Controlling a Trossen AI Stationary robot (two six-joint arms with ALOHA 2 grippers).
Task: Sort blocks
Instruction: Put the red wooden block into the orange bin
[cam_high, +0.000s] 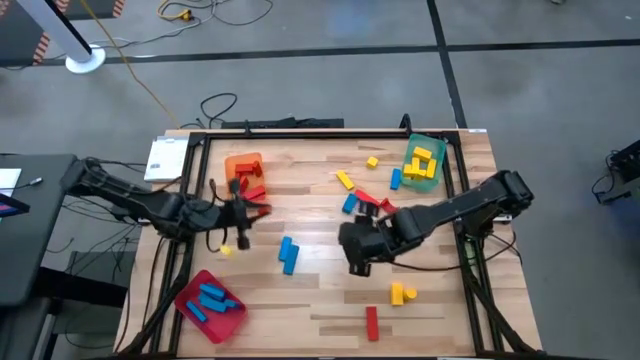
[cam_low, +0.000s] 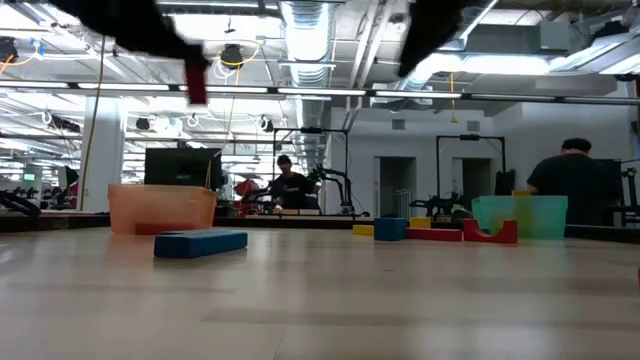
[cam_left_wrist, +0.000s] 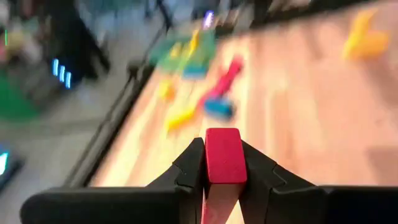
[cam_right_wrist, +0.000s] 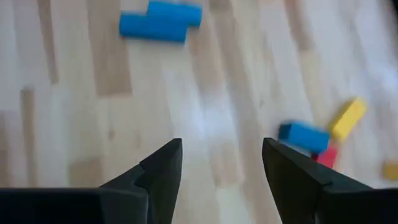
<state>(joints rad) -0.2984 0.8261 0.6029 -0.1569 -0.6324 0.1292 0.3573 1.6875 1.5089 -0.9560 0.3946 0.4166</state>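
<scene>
Left gripper (cam_left_wrist: 222, 163) around red block (cam_left_wrist: 224, 155)

1. From above, my counter (cam_high: 330, 300) is evenly lit, with only soft shadows under my arms.
2. In the low view, bright ceiling strip lights (cam_low: 310, 30) glare overhead, and my arms show as dark silhouettes against them.
3. My left wrist view is heavily smeared; only the red block (cam_left_wrist: 224, 155) between my jaws is sharp.
4. My right wrist view is softly blurred, and the blue blocks (cam_right_wrist: 160, 21) have fuzzy edges.
</scene>
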